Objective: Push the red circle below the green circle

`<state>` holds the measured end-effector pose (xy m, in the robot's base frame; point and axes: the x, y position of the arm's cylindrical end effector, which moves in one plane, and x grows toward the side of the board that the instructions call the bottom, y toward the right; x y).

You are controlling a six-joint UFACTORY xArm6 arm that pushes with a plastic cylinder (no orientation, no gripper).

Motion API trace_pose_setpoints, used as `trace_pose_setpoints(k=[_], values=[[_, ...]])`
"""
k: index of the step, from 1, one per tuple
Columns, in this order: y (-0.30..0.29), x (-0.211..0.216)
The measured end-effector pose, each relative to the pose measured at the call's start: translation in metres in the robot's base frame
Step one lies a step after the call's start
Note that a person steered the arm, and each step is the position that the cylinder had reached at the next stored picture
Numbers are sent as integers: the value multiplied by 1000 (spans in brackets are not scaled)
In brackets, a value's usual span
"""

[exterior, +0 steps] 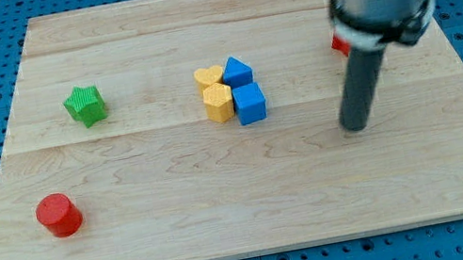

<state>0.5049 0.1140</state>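
My tip (357, 125) sat at counter (228, 217) right side, touching nothing; no gripper jaws to report. Red circle (58, 215) far left of tip, untouched. Green circle not seen, only green star (85, 105). Push not begun.

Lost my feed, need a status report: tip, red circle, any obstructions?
My tip right of centre, touching nothing. Red circle far off, bottom left. Green circle not seen. Yellow-blue cluster sits between.
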Motion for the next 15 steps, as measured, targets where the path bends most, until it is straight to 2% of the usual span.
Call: trace_pose_setpoints(k=[3, 4, 5, 6, 8, 10, 11, 12, 15], values=[[-209, 14], [-222, 14], [-233, -17], [-236, -22], [-383, -26], [-384, 26], [-384, 30], [-388, 62], [-384, 59]])
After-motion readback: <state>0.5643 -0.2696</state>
